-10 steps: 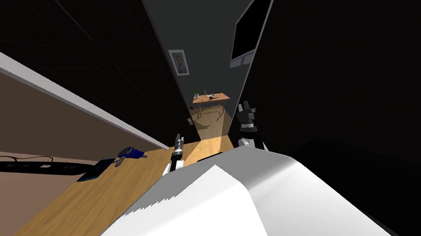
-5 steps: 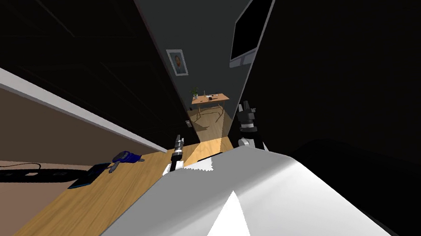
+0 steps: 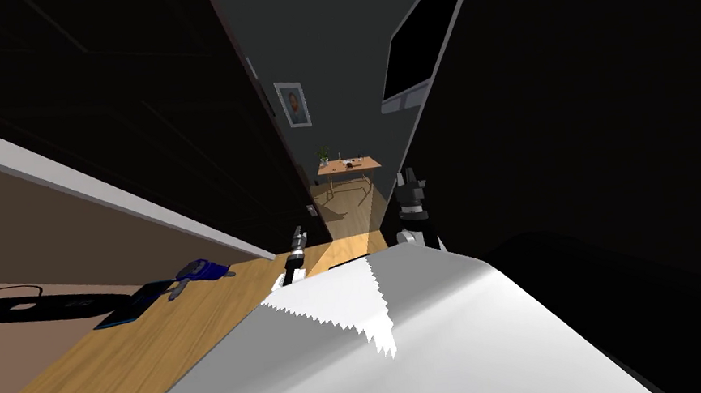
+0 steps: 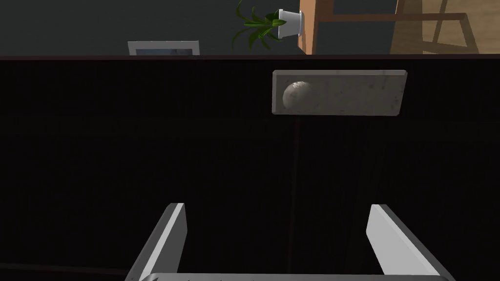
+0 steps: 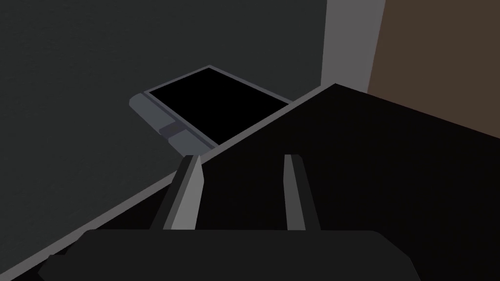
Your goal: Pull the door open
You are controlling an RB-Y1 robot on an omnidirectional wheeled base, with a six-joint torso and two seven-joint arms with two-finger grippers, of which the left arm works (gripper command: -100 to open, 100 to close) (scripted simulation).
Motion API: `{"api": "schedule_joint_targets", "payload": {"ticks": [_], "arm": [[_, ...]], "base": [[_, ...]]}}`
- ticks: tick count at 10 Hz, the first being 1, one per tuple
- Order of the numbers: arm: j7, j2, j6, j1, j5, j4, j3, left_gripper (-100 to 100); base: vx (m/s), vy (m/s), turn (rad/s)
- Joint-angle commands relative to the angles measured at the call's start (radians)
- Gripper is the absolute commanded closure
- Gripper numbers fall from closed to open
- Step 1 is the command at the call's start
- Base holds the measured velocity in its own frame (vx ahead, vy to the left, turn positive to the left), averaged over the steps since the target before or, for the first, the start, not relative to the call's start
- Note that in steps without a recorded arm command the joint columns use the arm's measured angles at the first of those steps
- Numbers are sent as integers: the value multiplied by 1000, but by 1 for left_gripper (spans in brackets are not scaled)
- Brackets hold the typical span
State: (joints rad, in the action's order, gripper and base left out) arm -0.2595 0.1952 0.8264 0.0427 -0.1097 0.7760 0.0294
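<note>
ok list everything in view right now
door: 1, near black, left side
door knob: 1, grey, on light grey plate
framed picture: 1, grey, far wall
table: 1, wooden, far end
potted plant: 1, green, white pot, on table
screen: 1, black, right wall
power strip: 1, black, left floor
blue object: 1, floor by power strip
dark flat object: 1, beside it
left gripper: 1, grey, open, short of knob
right gripper: 1, grey, open, empty

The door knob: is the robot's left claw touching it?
Apart. In the left wrist view, the left gripper, fingers open, sits short of the round knob, with a stretch of dark door between them.
</note>
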Motion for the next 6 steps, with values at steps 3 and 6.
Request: {"api": "schedule_joint_targets", "payload": {"ticks": [3, 6], "arm": [[-9, 5, 14, 28, 0, -73, 3, -100], [-15, 8, 20, 45, -1, -119, 5, -100]], "base": [[100, -31, -14], [103, -12, -17]]}}
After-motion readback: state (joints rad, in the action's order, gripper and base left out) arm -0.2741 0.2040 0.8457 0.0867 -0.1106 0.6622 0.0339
